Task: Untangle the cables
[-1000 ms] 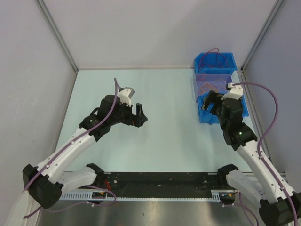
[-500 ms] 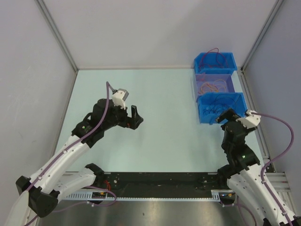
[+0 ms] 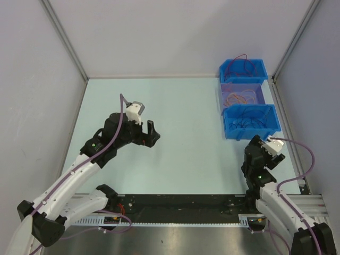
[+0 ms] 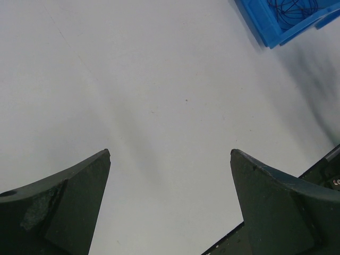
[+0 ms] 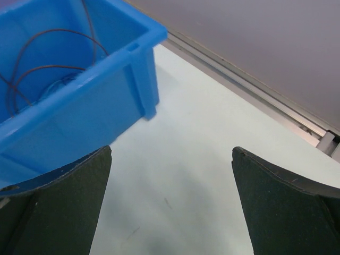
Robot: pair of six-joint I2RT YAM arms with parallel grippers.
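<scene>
The cables lie in three bins at the back right. A dark red one is in the far blue bin (image 3: 243,69), an orange one (image 3: 237,98) in the clear purple middle bin, and dark ones (image 3: 245,121) in the near blue bin (image 3: 249,130). My left gripper (image 3: 152,133) is open and empty over bare table at centre left; the left wrist view (image 4: 170,154) shows only a bin corner (image 4: 268,26) far off. My right gripper (image 3: 256,142) is open and empty just in front of the near bin. The right wrist view (image 5: 171,150) shows that bin (image 5: 90,101) with a thin dark red cable (image 5: 58,31) inside.
White walls enclose the pale green table on the left, back and right. A metal rail (image 5: 276,109) runs along the right edge beside the bins. The black base rail (image 3: 180,204) spans the front edge.
My right arm has drawn back from over the near blue bin toward the front edge and folded low. My left gripper has shifted slightly left.
</scene>
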